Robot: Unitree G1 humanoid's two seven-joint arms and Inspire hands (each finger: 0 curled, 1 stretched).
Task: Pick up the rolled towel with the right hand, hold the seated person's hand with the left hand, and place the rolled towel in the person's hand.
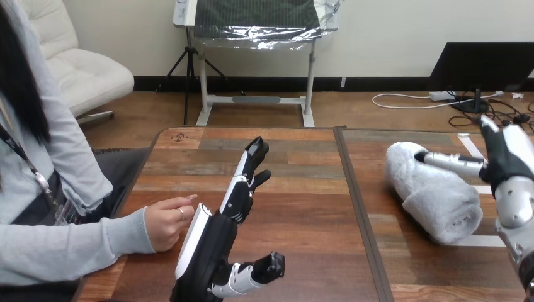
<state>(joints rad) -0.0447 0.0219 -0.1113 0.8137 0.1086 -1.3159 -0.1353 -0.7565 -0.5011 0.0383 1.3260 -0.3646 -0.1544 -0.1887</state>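
The rolled towel (434, 198), white-grey and fluffy, lies on the right half of the wooden table (302, 214). My right hand (507, 157) is at the towel's far right end, with a straight finger lying across its top; nothing curls round it. My left hand (214, 242) stands on edge near the table's front left, open, fingers stretched away from me and thumb out to the right. The person's hand (165, 221), loosely curled, rests on the table right against the white back of my left hand; no finger of mine wraps it.
A dark seam (354, 201) divides the table into left and right halves. White tape strips (482, 240) lie on the table beside the towel. The person's grey-sleeved forearm (69, 248) crosses the table's front left corner.
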